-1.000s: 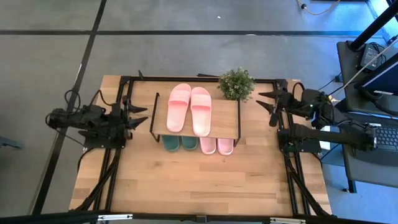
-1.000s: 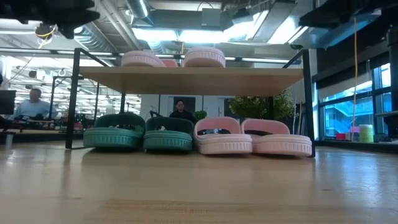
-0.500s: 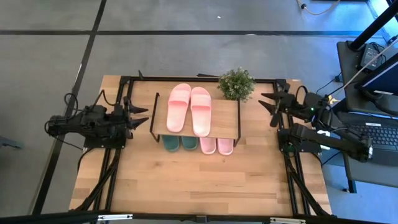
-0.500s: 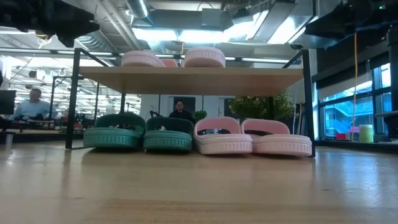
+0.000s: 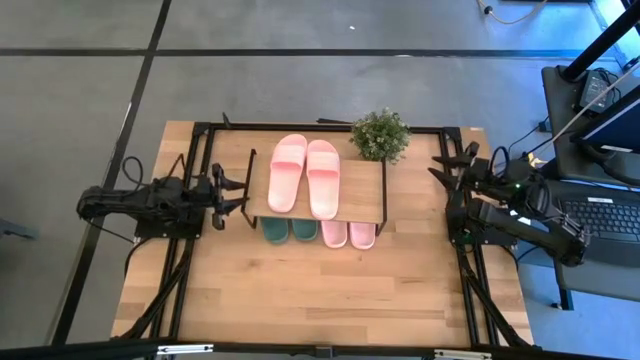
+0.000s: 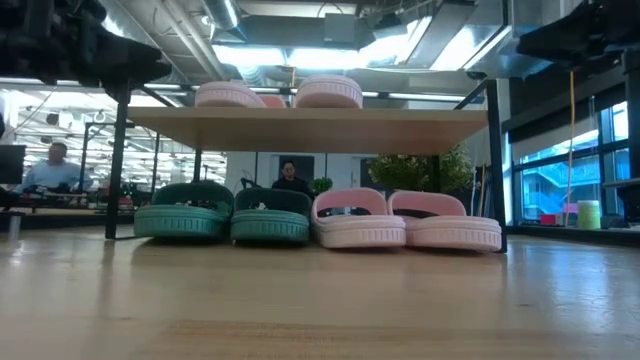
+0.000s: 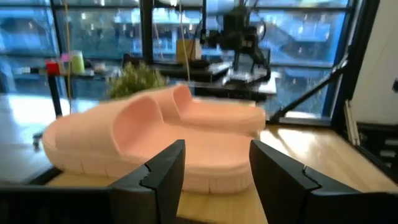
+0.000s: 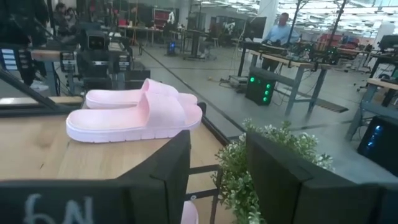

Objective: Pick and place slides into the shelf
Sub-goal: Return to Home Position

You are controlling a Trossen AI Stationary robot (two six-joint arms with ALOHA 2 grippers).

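Observation:
The shelf (image 5: 362, 196) stands mid-table. One light pink pair of slides (image 5: 306, 176) lies sole-down on its top board. Under the board, on the table, stand a dark green pair (image 6: 225, 211) and a second pink pair (image 6: 405, 219). My left gripper (image 5: 242, 192) hovers open at the shelf's left end, level with the top pair (image 7: 155, 140), with nothing between its fingers. My right gripper (image 5: 440, 166) hovers open off the shelf's right end, beside the plant. It faces the top pink pair (image 8: 134, 112) and is empty too.
A small potted plant (image 5: 380, 134) stands at the shelf's far right corner, close to my right gripper. Black frame rails (image 5: 200, 150) run along the table's left, right and far sides. Bare wood (image 5: 320, 290) lies between the shelf and the near edge. People sit in the room beyond.
Both arms have sunk. My left gripper has come down beside the shelf's left end. My right gripper has drawn back toward the table's right edge. All the slides have kept still.

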